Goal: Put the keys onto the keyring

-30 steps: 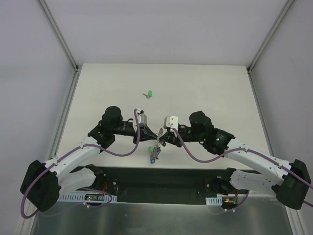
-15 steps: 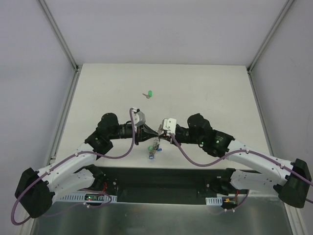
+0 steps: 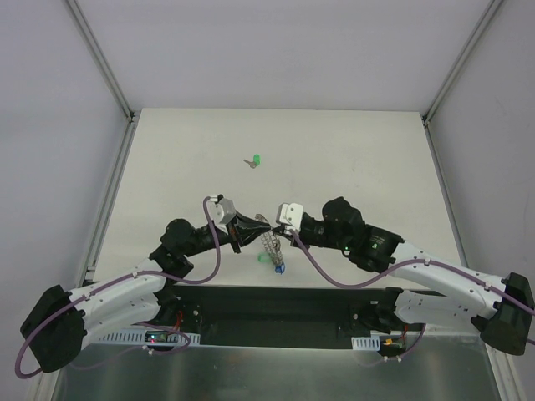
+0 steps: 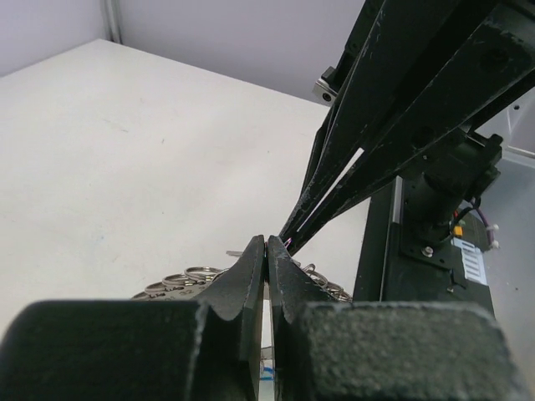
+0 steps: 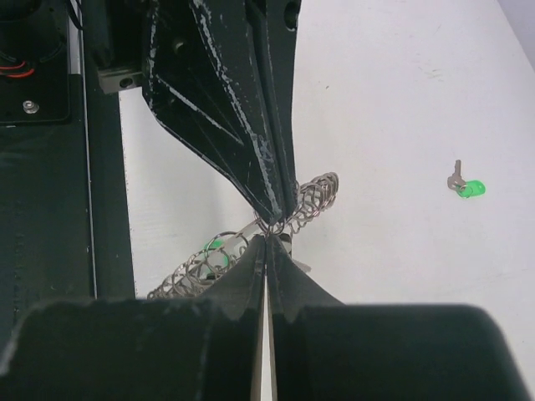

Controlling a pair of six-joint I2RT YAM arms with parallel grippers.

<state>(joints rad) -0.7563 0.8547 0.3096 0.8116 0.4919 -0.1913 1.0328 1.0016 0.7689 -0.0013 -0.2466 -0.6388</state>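
The keyring is a grey metal ring edged with small wire loops. It is held above the table, tilted, between my two grippers. My left gripper is shut on its rim, with wire loops showing beside the jaws. My right gripper is shut on the ring from the other side, tip to tip with the left fingers. A green-headed key and a blue-headed key hang below the ring. Another green-headed key lies loose on the table farther back; it also shows in the right wrist view.
The white table is closed in by grey walls and metal rails on the left and right. A black base strip runs along the near edge under both arms.
The left gripper has turned, its fingers staying nearly in place. The right gripper stayed nearly in place. The ring has tilted and shifted slightly nearer, and the blue key has swung to the right.
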